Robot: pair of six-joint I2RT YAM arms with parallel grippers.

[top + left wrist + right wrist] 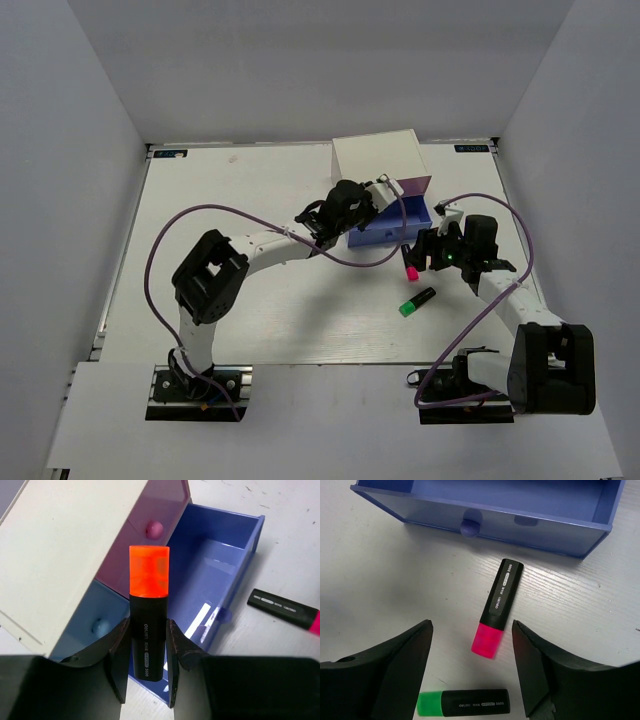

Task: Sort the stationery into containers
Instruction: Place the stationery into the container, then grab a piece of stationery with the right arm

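While left gripper (pixel 147 632) clamps orange highlighter (pixel 148 605) mid-barrel over open blue drawer (pixel 250 545), right gripper (pixel 471 628) hangs spread over pink highlighter (pixel 500 597) on table (pixel 395 580) beside drawer front. Light, stiff, slick: pinch black barrel.

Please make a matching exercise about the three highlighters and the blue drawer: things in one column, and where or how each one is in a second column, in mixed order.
Things
1. orange highlighter
2. pink highlighter
3. green highlighter
4. blue drawer

Places or states
a. pulled open
b. lying flat under the open right gripper
c. held in the left gripper
d. lying flat, farthest from the drawer

Pairs: 1-c, 2-b, 3-d, 4-a
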